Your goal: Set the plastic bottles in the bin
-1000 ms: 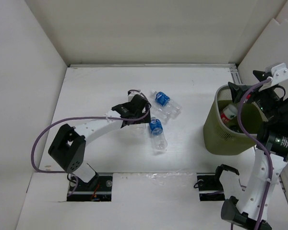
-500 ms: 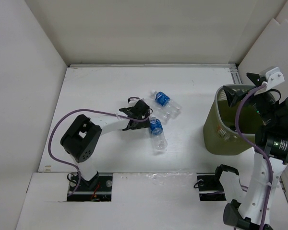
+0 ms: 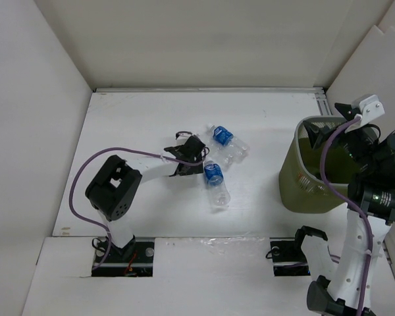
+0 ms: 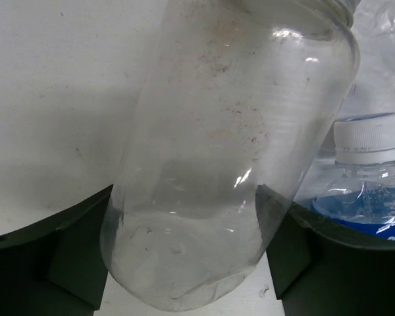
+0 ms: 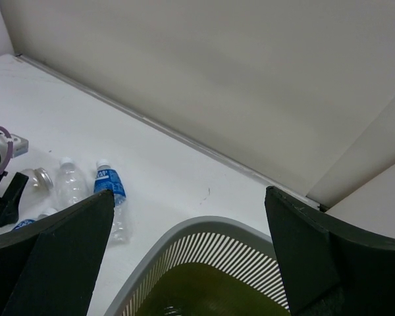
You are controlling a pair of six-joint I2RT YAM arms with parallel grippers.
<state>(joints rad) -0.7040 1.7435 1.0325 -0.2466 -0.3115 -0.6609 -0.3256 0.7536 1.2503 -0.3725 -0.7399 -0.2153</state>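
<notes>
White table (image 3: 138,112) enclosed by plain white wall panels (image 3: 204,39), evenly lit

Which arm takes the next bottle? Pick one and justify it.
Left. The left gripper has a finger on each side of the plain clear bottle. The right gripper hangs open above the bin, well away from the loose bottles.

Plain clear bottle (image 4: 204,164) lies clamped in my left gripper (image 4: 184,257); blue-labelled, white-capped bottle (image 4: 372,197) just right of it. Olive mesh-walled bin (image 5: 207,224) stands upright beneath my right gripper (image 5: 187,260).
</notes>
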